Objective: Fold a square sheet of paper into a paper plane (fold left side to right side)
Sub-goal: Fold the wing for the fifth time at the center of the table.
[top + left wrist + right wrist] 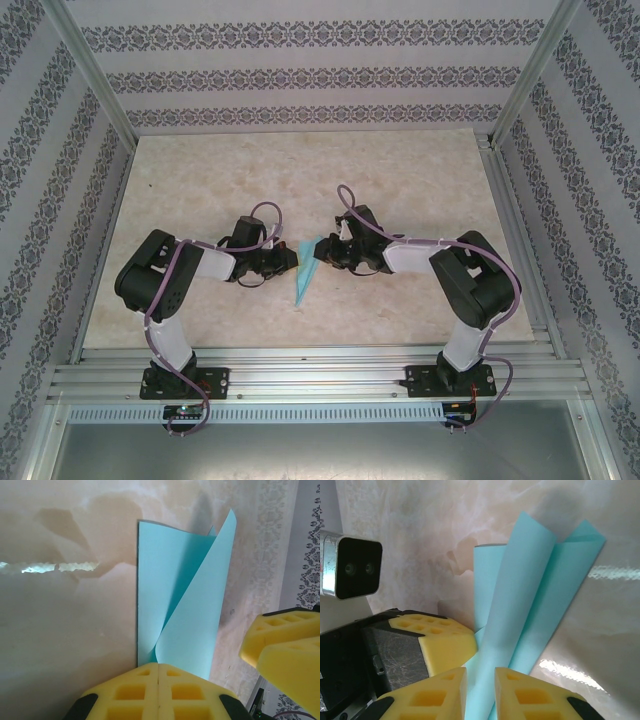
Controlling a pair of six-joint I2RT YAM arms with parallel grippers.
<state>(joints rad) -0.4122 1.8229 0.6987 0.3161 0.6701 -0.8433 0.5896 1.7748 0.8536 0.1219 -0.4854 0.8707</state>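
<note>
Folded light-blue paper (308,272) on desk (400,170); left pincer (158,680) fully together beside paper; right pincer (480,690) part open around paper.

Beige marbled tabletop (400,180), patterned wallpaper walls (300,70), aluminium frame rails (320,375)

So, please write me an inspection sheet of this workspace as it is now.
Surface: beige marbled table, glossy, with glare patches.
Job's things: light-blue paper, folded lengthwise, flaps raised; long pointed shape between the arms.
Clutter: nothing seen.
Grippers: left gripper shut at the paper's near edge; right gripper part open around the paper.
Cables: purple cables run along both arms.
Surroundings: patterned walls, aluminium frame rails.
</note>
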